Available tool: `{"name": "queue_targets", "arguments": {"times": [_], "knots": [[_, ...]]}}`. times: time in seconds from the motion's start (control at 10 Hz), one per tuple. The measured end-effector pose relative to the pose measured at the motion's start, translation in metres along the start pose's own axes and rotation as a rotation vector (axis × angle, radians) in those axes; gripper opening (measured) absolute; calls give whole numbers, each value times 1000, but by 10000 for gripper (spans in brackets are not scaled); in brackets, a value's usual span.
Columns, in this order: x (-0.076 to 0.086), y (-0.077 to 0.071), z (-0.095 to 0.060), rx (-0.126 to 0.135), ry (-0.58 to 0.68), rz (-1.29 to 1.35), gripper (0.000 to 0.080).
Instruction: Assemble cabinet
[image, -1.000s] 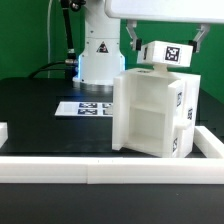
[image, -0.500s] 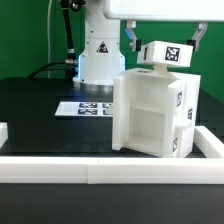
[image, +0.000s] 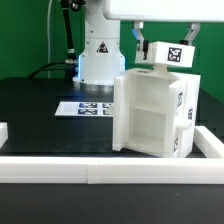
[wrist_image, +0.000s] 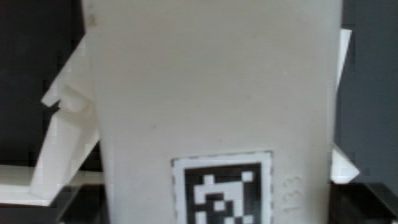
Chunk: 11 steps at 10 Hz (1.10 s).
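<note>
**Inspector:** Exterior view: the large white plastic cabinet box with shelf compartments (image: 150, 115) stands on the black bench (image: 40, 110) at its near edge, towards the corner on the exterior view's right.

**Clerk:** And the claw (image: 166, 45)?

**Inspector:** It straddles a small white tagged block (image: 170, 55) just over the cabinet's top. I cannot tell whether it grips.

**Clerk:** Wrist view?

**Inspector:** A white tagged panel (wrist_image: 196, 90) fills it and the fingers show at the bottom corners. Advice: close on the block, then turn it.

My gripper (image: 165, 40) hangs over the large white plastic cabinet (image: 148, 118); the thin white marker board (image: 85, 107) lies toward the exterior view's left.
</note>
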<state>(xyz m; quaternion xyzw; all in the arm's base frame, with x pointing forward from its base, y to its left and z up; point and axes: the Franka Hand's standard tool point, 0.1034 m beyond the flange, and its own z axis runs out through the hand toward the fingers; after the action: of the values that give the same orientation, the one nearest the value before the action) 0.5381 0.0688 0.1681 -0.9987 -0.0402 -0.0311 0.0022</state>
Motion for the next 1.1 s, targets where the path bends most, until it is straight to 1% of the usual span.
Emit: {"name": "queue_targets", "arguments": {"times": [0.3, 0.4, 0.5, 0.6, 0.9, 1.1], "knots": [[0, 0, 0, 0, 0, 31, 559], [0, 0, 0, 2, 0, 96, 559], [0, -1, 0, 7, 0, 224, 559], [0, -1, 0, 18, 2, 341, 559], [1, -3, 0, 29, 0, 614, 560], [2, -3, 0, 32, -1, 787, 560]]}}
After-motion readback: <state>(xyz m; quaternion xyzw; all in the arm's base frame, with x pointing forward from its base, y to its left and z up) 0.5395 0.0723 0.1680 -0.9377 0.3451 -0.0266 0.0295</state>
